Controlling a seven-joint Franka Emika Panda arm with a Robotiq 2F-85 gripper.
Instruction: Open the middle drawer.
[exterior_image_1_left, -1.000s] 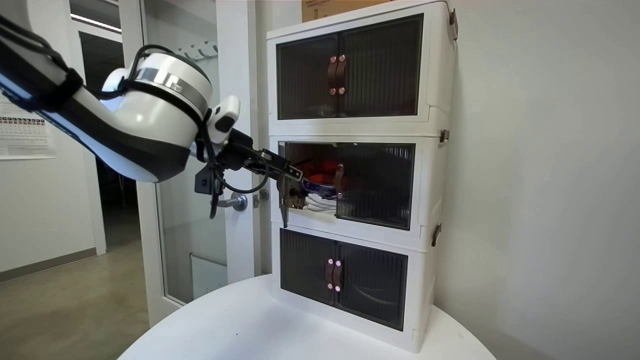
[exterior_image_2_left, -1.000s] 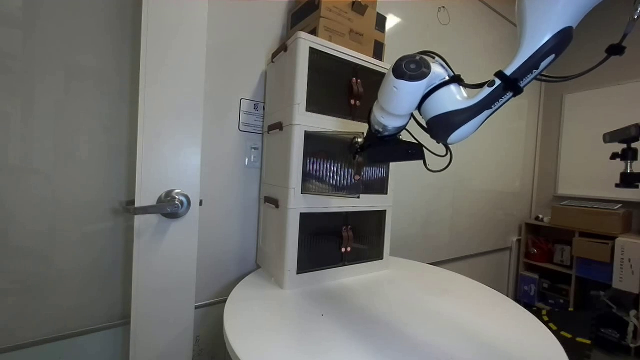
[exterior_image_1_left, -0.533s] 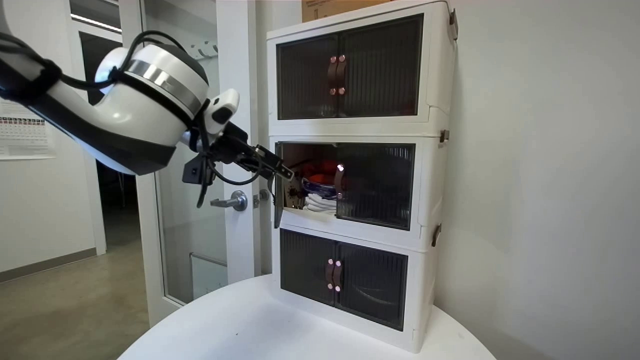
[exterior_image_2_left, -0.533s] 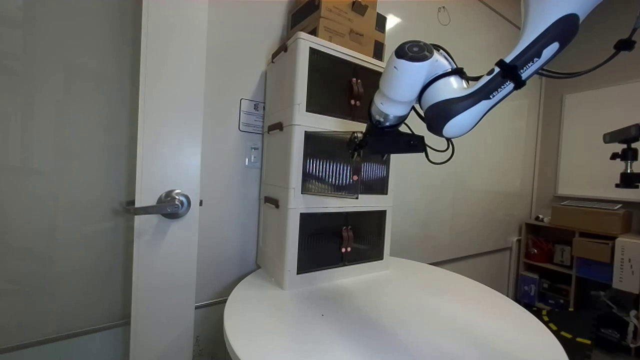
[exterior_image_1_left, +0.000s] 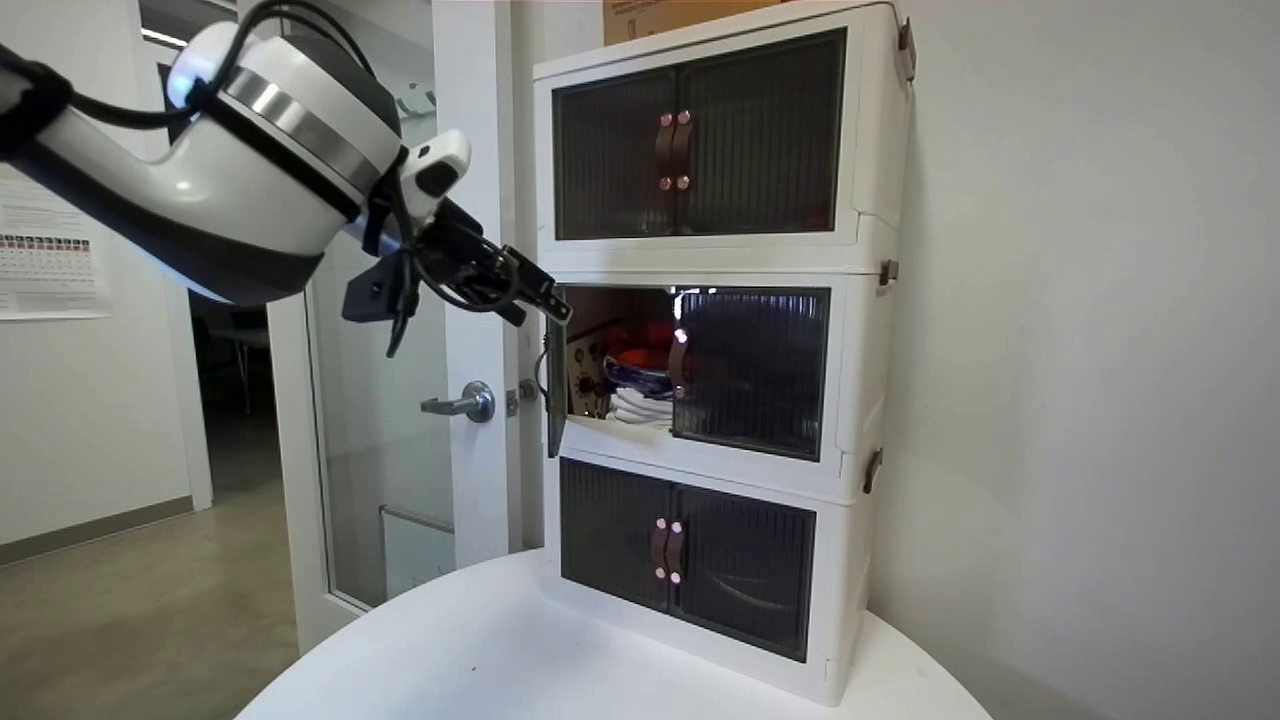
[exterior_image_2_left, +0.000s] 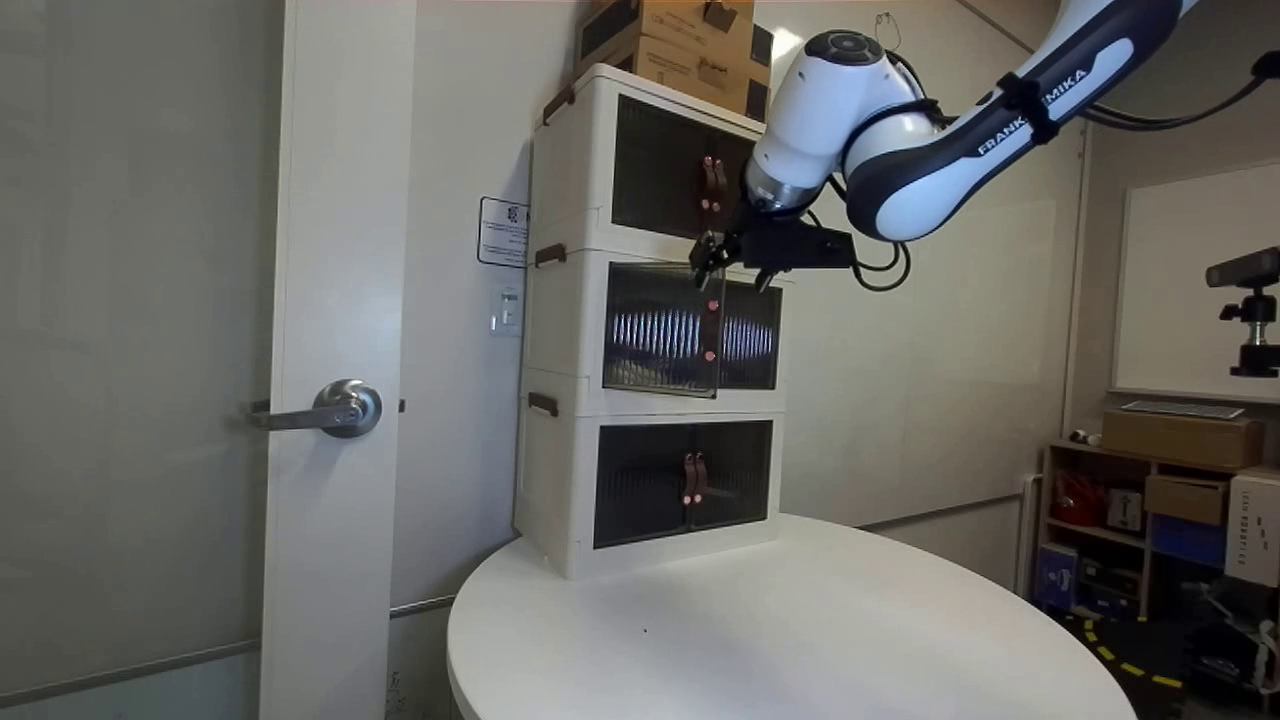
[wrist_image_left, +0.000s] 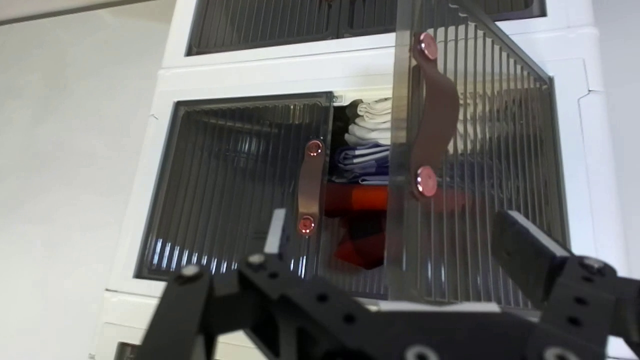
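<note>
Middle drawer (exterior_image_1_left: 735, 375) open on one side, the gripper (exterior_image_2_left: 733, 280) spread wide near the top of its swung-out door (wrist_image_left: 500, 150).

In an exterior view the drawer sits mid-frame, between the closed upper unit (exterior_image_1_left: 760, 130) and lower unit (exterior_image_1_left: 745, 580), the latter resting on a white tabletop (exterior_image_1_left: 520, 640) at the bottom. The right-hand door (exterior_image_1_left: 760, 370) is closed; folded white fabric (exterior_image_1_left: 640, 405) and a red item (exterior_image_1_left: 645, 357) show inside. In the wrist view the fingers (wrist_image_left: 522, 255) stand apart low in the frame, the brown handle (wrist_image_left: 442, 115) higher up between them; whether they touch the door I cannot tell.
</note>
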